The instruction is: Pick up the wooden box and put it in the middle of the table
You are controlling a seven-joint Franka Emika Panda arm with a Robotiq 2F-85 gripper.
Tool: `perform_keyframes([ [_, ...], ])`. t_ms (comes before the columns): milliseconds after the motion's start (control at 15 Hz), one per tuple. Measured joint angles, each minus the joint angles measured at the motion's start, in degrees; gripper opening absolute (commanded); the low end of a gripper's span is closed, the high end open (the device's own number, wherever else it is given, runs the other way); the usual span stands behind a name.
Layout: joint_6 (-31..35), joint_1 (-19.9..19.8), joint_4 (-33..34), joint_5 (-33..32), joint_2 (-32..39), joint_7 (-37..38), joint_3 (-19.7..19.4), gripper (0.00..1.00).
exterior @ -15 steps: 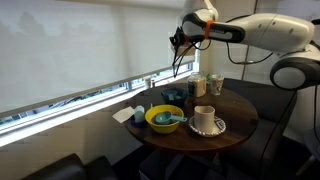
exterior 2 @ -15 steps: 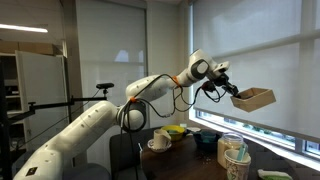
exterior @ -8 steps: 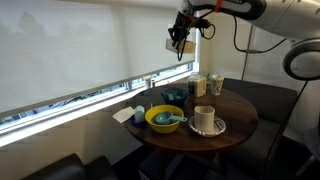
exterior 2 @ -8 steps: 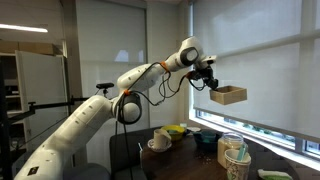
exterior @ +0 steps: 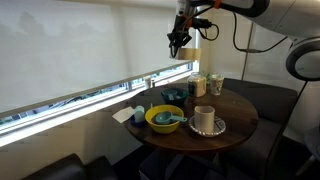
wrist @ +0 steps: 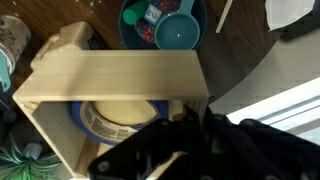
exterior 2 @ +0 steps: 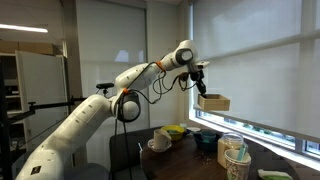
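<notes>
The wooden box (exterior 2: 213,102) is a small pale tan open box held high in the air above the round dark brown table (exterior 2: 190,162). My gripper (exterior 2: 200,86) is shut on one wall of it. In an exterior view the gripper (exterior: 178,40) is near the lower edge of the window blind, with the box (exterior: 189,52) just below it, hard to tell from the pale blind. In the wrist view the box (wrist: 110,75) fills the left and middle, and my dark fingers (wrist: 186,128) clamp its right wall. The table (wrist: 245,55) lies far below.
On the table (exterior: 240,125) are a yellow bowl (exterior: 164,118), a white mug on a saucer (exterior: 204,117), a teal bowl (exterior: 172,96) and cups at the far side (exterior: 205,84). A teal bowl with a blue scoop (wrist: 165,22) shows below. The window blind is close behind the box.
The arm has carried the box away from the window side, toward the space over the table. The grip on the box is unchanged.
</notes>
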Motion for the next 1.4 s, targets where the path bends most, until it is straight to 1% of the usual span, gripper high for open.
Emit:
perform_keyframes([
  [400,-10.17,3.86,-0.13,-1.36,0.0,18.0,-1.74,0.02],
  [733,-21.47,8.19,-0.46,-1.53,0.03,34.55,-1.91,0.02],
  [800,-23.42,9.08,-0.69,-1.32,0.04,38.25,-1.75,0.07],
  [933,-23.76,9.7,-0.77,-1.39,0.28,39.06,-1.53,0.07],
  [1067,-23.72,9.19,-0.77,-1.4,0.4,38.63,-1.53,0.07],
  [1133,-23.72,8.92,-0.76,-1.4,0.39,38.47,-1.53,0.02],
  [1267,-23.72,8.7,-0.77,-1.4,0.43,38.39,-1.53,0.02],
  [1400,-25.48,8.68,-1.07,-2.31,0.78,38.4,-1.74,0.02],
])
